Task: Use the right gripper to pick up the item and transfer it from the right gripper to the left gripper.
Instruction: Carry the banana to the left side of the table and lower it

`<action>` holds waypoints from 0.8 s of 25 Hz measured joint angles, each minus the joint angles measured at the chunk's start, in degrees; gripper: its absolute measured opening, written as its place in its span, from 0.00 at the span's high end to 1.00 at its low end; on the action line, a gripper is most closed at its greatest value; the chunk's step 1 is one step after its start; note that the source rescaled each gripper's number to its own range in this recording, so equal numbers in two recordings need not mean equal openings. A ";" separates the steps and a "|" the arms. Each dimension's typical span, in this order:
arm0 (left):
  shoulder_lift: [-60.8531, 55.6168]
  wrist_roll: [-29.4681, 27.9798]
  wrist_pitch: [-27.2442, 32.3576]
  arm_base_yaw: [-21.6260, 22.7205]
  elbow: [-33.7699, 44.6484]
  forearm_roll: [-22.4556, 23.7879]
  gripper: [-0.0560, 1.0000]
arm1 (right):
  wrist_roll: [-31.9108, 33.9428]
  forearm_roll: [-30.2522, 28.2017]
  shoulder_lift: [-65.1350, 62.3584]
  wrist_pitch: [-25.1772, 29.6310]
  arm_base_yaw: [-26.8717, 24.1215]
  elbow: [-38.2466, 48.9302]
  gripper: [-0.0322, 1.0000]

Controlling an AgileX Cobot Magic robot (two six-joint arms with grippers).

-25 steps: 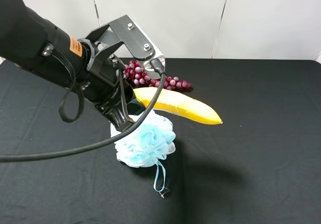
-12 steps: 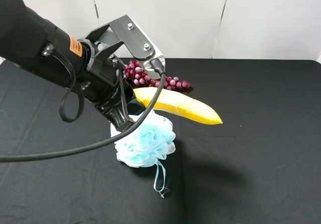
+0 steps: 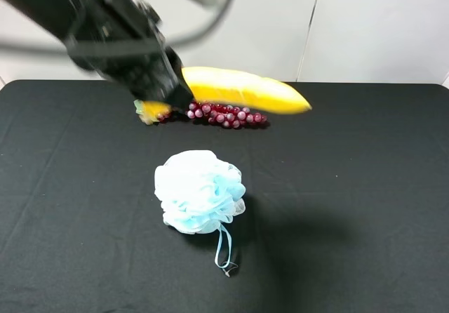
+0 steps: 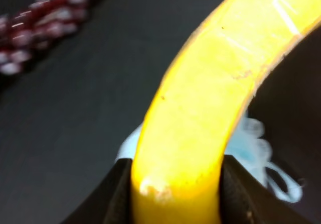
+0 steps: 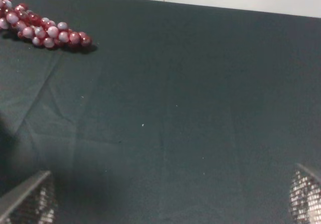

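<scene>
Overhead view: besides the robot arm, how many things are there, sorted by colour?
Yellow: 1, banana
Dark red: 1, grape bunch
Pale blue: 1, pouf
Total: 3

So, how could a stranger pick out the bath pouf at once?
Look at the black table. Near its middle sits the pale blue mesh bath pouf, in front of the dark red grape bunch. It alone is a fluffy ball with a ribbon loop.
</scene>
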 joint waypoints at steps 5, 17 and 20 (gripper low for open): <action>0.00 -5.95 8.11 5.26 -5.29 7.12 0.95 | -0.06 0.00 0.00 0.00 0.00 0.00 0.00; 0.00 -6.60 8.99 22.70 0.11 10.17 0.95 | -0.06 0.00 0.00 0.00 0.00 0.00 0.00; 0.00 -6.60 6.70 27.40 4.43 10.28 0.95 | -0.06 0.00 0.00 0.00 0.00 0.00 0.00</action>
